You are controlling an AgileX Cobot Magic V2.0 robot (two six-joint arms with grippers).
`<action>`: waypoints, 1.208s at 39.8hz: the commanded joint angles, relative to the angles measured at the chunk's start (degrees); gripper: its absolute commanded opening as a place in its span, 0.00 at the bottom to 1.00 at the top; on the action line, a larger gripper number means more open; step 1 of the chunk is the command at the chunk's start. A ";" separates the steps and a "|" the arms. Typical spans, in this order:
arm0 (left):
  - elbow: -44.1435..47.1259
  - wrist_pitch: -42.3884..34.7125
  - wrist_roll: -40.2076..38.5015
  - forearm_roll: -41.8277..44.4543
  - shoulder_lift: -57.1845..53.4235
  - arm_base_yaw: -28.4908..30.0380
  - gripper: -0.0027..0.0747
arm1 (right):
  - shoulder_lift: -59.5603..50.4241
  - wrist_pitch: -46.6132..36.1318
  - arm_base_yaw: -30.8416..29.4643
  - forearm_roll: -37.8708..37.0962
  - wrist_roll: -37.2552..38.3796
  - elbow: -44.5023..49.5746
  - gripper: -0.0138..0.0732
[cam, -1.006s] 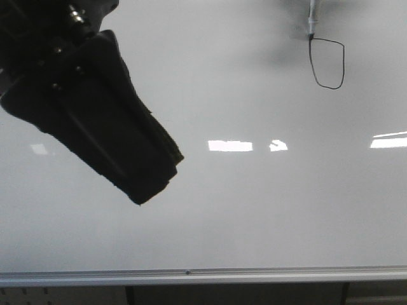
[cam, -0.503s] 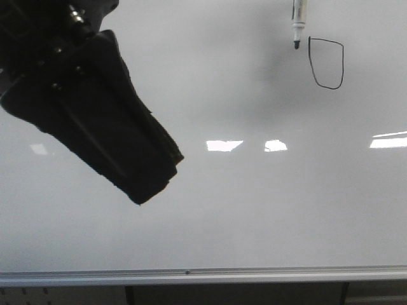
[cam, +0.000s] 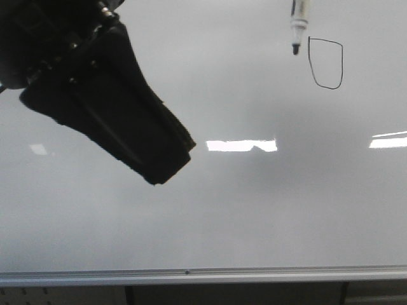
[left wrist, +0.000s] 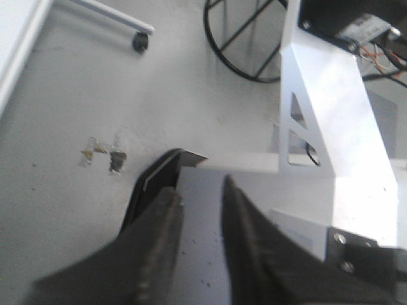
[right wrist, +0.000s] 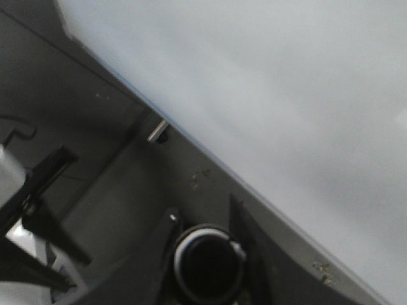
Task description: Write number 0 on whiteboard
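The number 0 (cam: 326, 62) is a thin black closed loop at the upper right of the whiteboard (cam: 254, 210). A white marker with a black tip (cam: 296, 33) hangs just left of the loop's upper left corner, its tip off the line. In the right wrist view my right gripper (right wrist: 203, 213) is shut on the marker's round end (right wrist: 208, 264), with the whiteboard (right wrist: 286, 82) beyond it. My left gripper (cam: 166, 170) is a big dark shape at the upper left of the front view, far from the loop. Its fingers (left wrist: 200, 186) stand slightly apart, holding nothing.
A silver rail (cam: 191, 275) runs along the board's lower edge. Bright glare patches (cam: 241, 145) lie across the board's middle. The left wrist view shows grey floor, a white frame part (left wrist: 331, 108), a black cable loop (left wrist: 241, 57) and a caster (left wrist: 140, 42).
The marker tip has left the loop's upper left corner and moved a little to the left, then kept moving. My left gripper has shifted right and slightly up.
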 commanded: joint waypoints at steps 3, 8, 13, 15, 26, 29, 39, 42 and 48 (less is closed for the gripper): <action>-1.73 -4.42 1.30 -5.82 -2.23 -0.33 0.73 | -11.32 -4.39 -0.06 5.01 -3.74 13.69 0.09; -1.73 -4.38 7.44 -12.68 -2.23 -0.33 0.83 | -16.60 -8.10 -0.06 9.59 -6.99 23.18 0.09; -1.73 -1.97 16.73 -21.15 -2.23 -0.33 0.80 | -18.26 -8.54 -0.06 18.42 -12.45 28.59 0.09; -1.73 -0.88 18.62 -23.09 -2.23 -0.33 0.78 | -18.26 -8.26 -0.06 21.73 -14.39 29.67 0.09; -1.73 0.98 19.85 -25.48 -2.23 -0.33 0.76 | -18.26 -4.85 0.01 33.36 -20.21 30.74 0.09; -1.73 0.98 19.85 -26.15 -2.23 -0.33 0.76 | -18.26 -4.41 0.01 33.53 -20.40 30.74 0.09; -1.73 1.95 19.89 -28.05 -2.23 -0.33 0.53 | -18.26 -3.36 0.01 35.32 -20.99 30.74 0.09; -1.73 2.51 19.89 -28.05 -2.23 -0.33 0.40 | -18.26 -3.36 0.01 35.39 -20.99 30.74 0.09; -1.73 3.16 19.89 -28.05 -2.23 -0.33 0.06 | -18.26 -3.36 0.01 35.39 -20.99 30.74 0.09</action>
